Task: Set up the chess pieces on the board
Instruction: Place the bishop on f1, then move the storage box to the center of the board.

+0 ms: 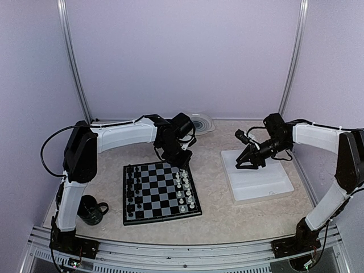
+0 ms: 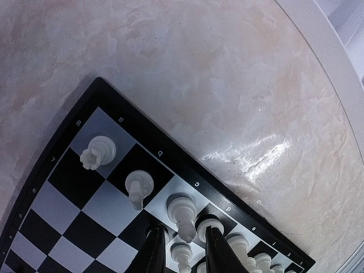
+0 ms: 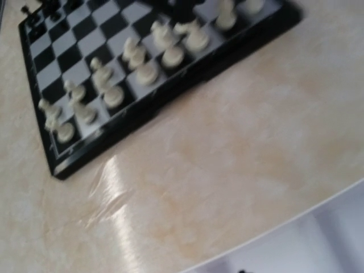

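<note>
The left tool (image 2: pixel 182 232) hangs low over the far right corner of the board (image 2: pixel 139 133), its two dark fingers (image 2: pixel 153 250) parted a little, with a small white pawn (image 2: pixel 181 253) standing in the gap and no finger plainly touching it; just beyond the fingertips a taller white piece (image 2: pixel 182 211) stands on a light square, then a knight (image 2: pixel 138 187), then a rook (image 2: pixel 98 152) on the corner square, all upright along the edge row; seen from above, the white pieces (image 1: pixel 183 189) fill the right-hand column of the board and all but the far end of the next, and the black pieces (image 1: pixel 133 190) the two left-hand columns, the squares between them bare; the board lies flat on the mottled beige desk (image 1: pixel 222 222), in front of the left arm; a dark mug (image 1: pixel 91 209) sits near that arm's base, off the board's left edge, and a round ringed dish (image 1: pixel 200 122) lies at the back wall; the right tool (image 1: pixel 245 163) hangs above the far left part of the white tray (image 1: pixel 267 190), well apart from the board; whether its fingers are spread or pressed together I cannot tell, since its wrist view is blurred and does not show the fingers.
</note>
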